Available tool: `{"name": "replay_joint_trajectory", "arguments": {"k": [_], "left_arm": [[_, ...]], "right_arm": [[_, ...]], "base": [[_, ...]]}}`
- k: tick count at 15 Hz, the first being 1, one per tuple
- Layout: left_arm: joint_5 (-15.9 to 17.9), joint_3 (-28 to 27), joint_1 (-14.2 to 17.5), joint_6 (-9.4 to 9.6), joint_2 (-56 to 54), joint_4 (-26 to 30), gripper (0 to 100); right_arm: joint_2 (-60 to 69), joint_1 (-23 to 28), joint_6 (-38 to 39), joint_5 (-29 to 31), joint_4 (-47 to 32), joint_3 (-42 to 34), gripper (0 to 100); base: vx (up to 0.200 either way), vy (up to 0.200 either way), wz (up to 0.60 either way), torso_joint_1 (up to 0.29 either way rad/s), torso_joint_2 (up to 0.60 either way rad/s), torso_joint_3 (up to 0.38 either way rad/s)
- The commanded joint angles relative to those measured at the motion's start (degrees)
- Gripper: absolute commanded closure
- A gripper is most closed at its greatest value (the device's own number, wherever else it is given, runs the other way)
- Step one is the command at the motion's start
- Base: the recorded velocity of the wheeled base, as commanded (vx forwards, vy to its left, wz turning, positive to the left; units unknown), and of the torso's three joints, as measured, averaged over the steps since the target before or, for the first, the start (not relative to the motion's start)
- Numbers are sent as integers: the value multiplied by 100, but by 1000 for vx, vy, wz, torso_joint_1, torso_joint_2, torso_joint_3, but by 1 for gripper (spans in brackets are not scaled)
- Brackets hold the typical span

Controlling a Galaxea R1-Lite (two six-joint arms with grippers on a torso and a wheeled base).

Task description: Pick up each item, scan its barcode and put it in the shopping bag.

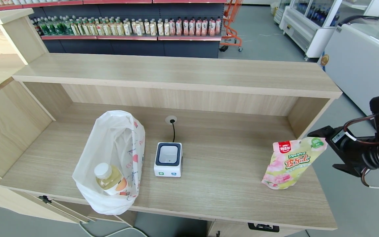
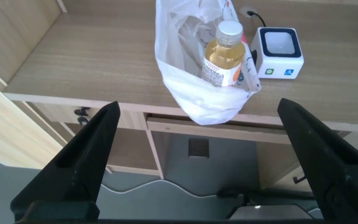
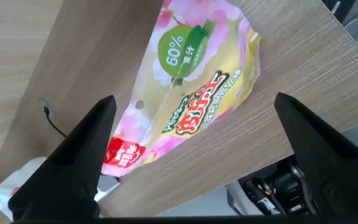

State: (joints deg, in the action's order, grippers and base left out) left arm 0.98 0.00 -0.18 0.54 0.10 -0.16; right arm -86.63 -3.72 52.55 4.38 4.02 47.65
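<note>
A pink and green snack pouch (image 1: 291, 163) stands tilted near the right end of the wooden counter (image 1: 229, 184). My right gripper (image 1: 321, 134) is open at the pouch's upper right corner, off the counter's right edge. In the right wrist view the pouch (image 3: 185, 118) shows between and beyond the spread fingers (image 3: 86, 155), not gripped. A white shopping bag (image 1: 110, 158) sits at the counter's left front, with a yellow drink bottle (image 1: 109, 179) inside. The white barcode scanner (image 1: 168, 159) sits just right of the bag. My left gripper (image 2: 197, 106) hangs open above and in front of the counter's front edge, facing the bag (image 2: 191, 93), bottle (image 2: 224, 56) and scanner (image 2: 280, 51).
A raised ledge (image 1: 176, 74) and side walls (image 1: 15, 128) box in the counter at the back and both ends. The scanner's black cable (image 1: 173, 130) runs to a hole in the counter behind it. Drink shelves (image 1: 127, 28) and freezers (image 1: 360, 56) stand farther off.
</note>
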Motion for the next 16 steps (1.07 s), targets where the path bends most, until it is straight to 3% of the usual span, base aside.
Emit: {"name": "replay_joint_trajectory", "arguments": {"k": [1,6,14,15,16], "left_arm": [[-1,0,1,-1,-1,-2,0],[-1,0,1,-1,-1,-2,0],[-1,0,1,-1,-1,-2,0],[-1,0,1,-1,-1,-2,0],[-1,0,1,-1,-1,-2,0]], "right_arm": [[-39,-41,9,11,37,-37,0],[-1304,38,9,2,925,69,0],[-2570,11,-237,46,1566,25,0],[-2631,-24,-492,55,1610,-46,100],[-2658,-85,-571,90,1716,-81,100]], "base": [[0,0,0,0,0,0],[0,0,0,0,0,0],[0,0,0,0,0,0],[0,0,0,0,0,0],[0,0,0,0,0,0]]}}
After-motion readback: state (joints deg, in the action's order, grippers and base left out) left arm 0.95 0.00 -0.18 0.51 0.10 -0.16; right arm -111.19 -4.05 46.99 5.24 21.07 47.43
